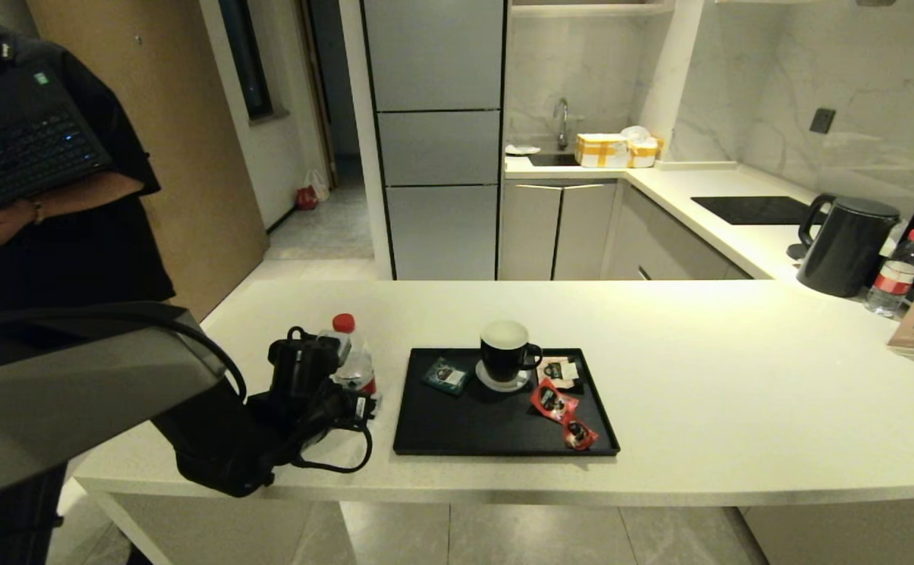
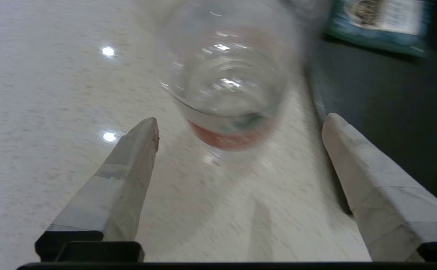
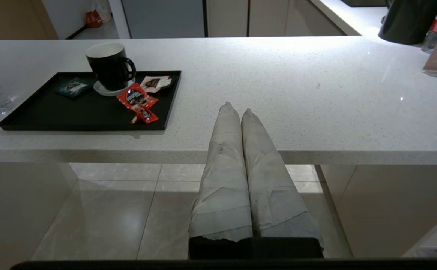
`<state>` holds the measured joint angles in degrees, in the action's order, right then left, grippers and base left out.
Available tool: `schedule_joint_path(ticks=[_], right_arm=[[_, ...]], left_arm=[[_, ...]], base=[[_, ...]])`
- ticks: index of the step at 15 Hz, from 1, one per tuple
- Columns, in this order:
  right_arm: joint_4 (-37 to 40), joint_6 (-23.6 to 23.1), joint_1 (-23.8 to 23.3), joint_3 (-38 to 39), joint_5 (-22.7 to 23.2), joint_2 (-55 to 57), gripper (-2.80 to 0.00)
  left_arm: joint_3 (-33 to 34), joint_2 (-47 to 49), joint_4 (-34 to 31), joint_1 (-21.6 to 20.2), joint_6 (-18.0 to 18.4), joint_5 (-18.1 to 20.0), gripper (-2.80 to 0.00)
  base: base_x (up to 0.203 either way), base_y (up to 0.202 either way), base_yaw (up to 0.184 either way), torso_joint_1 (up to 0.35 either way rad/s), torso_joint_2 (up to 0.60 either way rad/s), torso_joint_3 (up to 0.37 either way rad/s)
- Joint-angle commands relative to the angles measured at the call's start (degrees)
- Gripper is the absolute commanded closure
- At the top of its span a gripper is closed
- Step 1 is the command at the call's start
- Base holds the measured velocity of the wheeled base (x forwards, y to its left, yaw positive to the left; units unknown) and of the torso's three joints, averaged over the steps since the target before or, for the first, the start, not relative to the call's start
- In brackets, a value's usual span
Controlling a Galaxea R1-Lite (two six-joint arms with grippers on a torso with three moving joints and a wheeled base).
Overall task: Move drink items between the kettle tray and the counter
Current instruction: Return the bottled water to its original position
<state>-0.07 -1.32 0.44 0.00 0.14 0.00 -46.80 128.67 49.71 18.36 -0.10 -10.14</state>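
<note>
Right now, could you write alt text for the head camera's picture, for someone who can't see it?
The left gripper reaches around a small water bottle standing on the pale counter, just left of a black tray. The tray holds a black mug, a teal tea packet and red sachets.

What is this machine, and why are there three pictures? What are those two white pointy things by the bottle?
It is a robot with two arms. One picture comes from a camera on its head; the other two come from cameras on its wrists. The white pointy things are the fingers of the left gripper, its hand. They are spread apart beside a water bottle standing on the pale counter, just outside the black tray. They are not squeezing it. On the tray sit a black mug, a teal tea packet and red sachets. The right gripper waits in front of the counter edge, fingers pressed together, holding nothing.
</note>
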Motion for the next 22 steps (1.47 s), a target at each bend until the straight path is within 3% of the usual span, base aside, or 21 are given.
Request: schedule_joint_path(ticks=[1, 6, 7, 13, 15, 19, 22], right_arm=[[-0.01, 0.0, 0.0, 0.0, 0.04, 0.09, 0.0], [-0.01, 0.0, 0.0, 0.0, 0.04, 0.09, 0.0], [-0.01, 0.0, 0.0, 0.0, 0.04, 0.09, 0.0], [-0.01, 0.0, 0.0, 0.0, 0.04, 0.09, 0.0], [-0.01, 0.0, 0.0, 0.0, 0.04, 0.08, 0.0], [-0.01, 0.0, 0.0, 0.0, 0.04, 0.09, 0.0], [-0.01, 0.0, 0.0, 0.0, 0.04, 0.09, 0.0]], left_arm=[[-2.36, 1.75, 0.16, 0.1, 0.08, -1.17, -2.8], [-4.63, 3.22, 0.23, 0.01, 0.53, -3.12, -2.8], [-5.76, 4.74, 0.27, 0.01, 1.33, -3.69, 0.0], [-7.02, 5.38, 0.11, -0.05, 1.86, -4.63, 0.0], [-6.68, 1.34, -1.87, 0.83, 1.8, -4.67, 0.0], [-9.97, -7.47, -14.89, 6.59, -2.17, -4.62, 0.0], [-10.85, -5.89, -14.91, 9.59, -2.63, -4.62, 0.0]], base=[[0.0, 0.0, 0.0, 0.0, 0.0, 0.0], [0.0, 0.0, 0.0, 0.0, 0.0, 0.0], [0.0, 0.0, 0.0, 0.0, 0.0, 0.0], [0.0, 0.0, 0.0, 0.0, 0.0, 0.0], [0.0, 0.0, 0.0, 0.0, 0.0, 0.0], [0.0, 0.0, 0.0, 0.0, 0.0, 0.0], [0.0, 0.0, 0.0, 0.0, 0.0, 0.0]])
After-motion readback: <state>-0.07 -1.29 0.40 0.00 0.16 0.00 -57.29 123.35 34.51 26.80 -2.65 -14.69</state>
